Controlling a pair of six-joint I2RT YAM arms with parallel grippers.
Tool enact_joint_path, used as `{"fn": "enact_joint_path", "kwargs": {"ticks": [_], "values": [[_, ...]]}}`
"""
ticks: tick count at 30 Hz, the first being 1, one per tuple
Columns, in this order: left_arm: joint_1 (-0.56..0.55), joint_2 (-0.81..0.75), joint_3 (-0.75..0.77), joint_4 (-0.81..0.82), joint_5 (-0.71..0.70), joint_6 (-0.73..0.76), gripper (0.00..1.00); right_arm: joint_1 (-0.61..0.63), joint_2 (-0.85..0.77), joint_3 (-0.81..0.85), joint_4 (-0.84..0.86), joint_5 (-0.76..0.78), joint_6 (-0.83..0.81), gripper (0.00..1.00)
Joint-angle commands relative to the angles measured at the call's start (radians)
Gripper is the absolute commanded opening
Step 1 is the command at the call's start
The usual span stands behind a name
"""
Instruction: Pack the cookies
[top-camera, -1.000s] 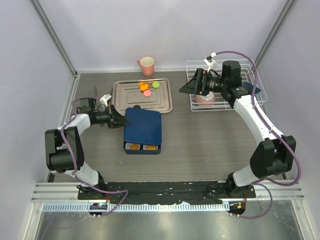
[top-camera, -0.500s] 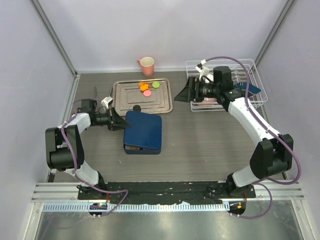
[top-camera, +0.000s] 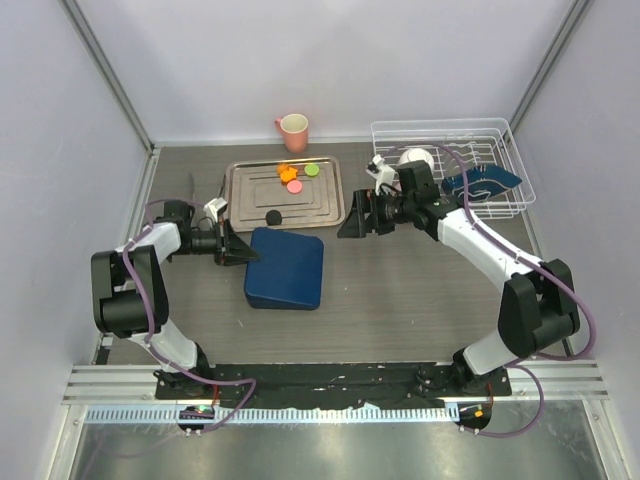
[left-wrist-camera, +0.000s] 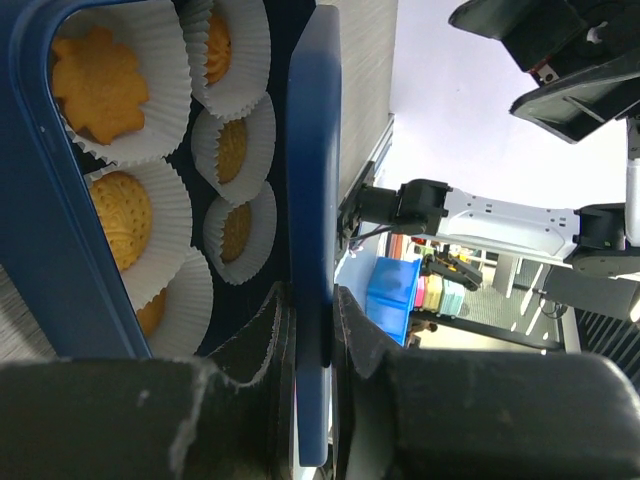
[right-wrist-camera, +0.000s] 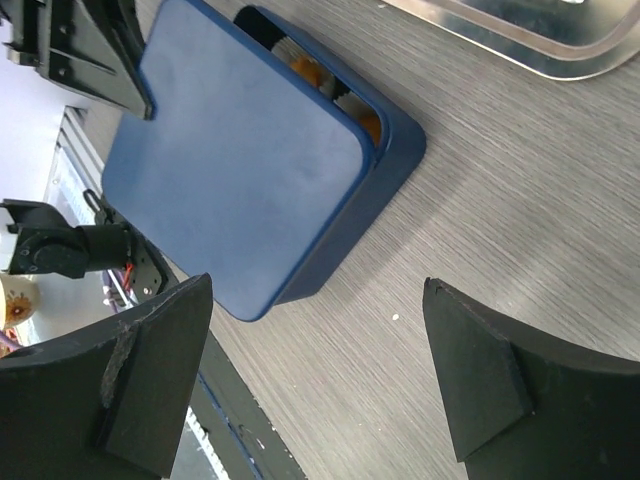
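Loose cookies lie on the metal tray (top-camera: 325, 200): orange (top-camera: 287, 172), pink (top-camera: 294, 186), green (top-camera: 312, 170) and a black one (top-camera: 272, 216). More orange cookies (left-wrist-camera: 100, 85) sit in white paper cups inside the dark blue box (right-wrist-camera: 385, 165). Its lid (top-camera: 288, 262) lies tilted over the box, left side raised. My left gripper (top-camera: 236, 250) is shut on the lid's left edge (left-wrist-camera: 312, 200). My right gripper (top-camera: 350, 225) hangs open over bare table right of the box, its fingers (right-wrist-camera: 150, 370) holding nothing.
A pink mug (top-camera: 293, 130) stands behind the tray. A white wire rack (top-camera: 500, 125) at the back right holds a white item (top-camera: 415, 157) and a blue item (top-camera: 480, 183). The tray's corner (right-wrist-camera: 520, 40) lies just beyond the box.
The right arm swung left from over the rack to the table beside the box. The lid, held by the left gripper, moved forward and now covers the front cups.
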Motion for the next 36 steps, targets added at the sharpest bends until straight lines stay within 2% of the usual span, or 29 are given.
{"fn": "enact_joint_path", "kwargs": {"ticks": [1, 15, 26, 36], "values": [[0.009, 0.003, 0.025, -0.005, 0.012, 0.017, 0.11, 0.029, 0.014, -0.003, 0.038, 0.053, -0.031, 0.91], [0.009, 0.052, 0.006, 0.133, 0.057, -0.098, 0.09, 0.083, 0.051, 0.006, 0.024, 0.081, -0.07, 0.91], [0.026, 0.05, 0.008, 0.147, 0.055, -0.114, 0.08, 0.084, 0.042, 0.002, 0.023, 0.083, -0.08, 0.91], [0.05, 0.081, 0.04, 0.03, 0.027, -0.01, 0.25, 0.083, 0.025, -0.014, 0.024, 0.078, -0.08, 0.91]]}}
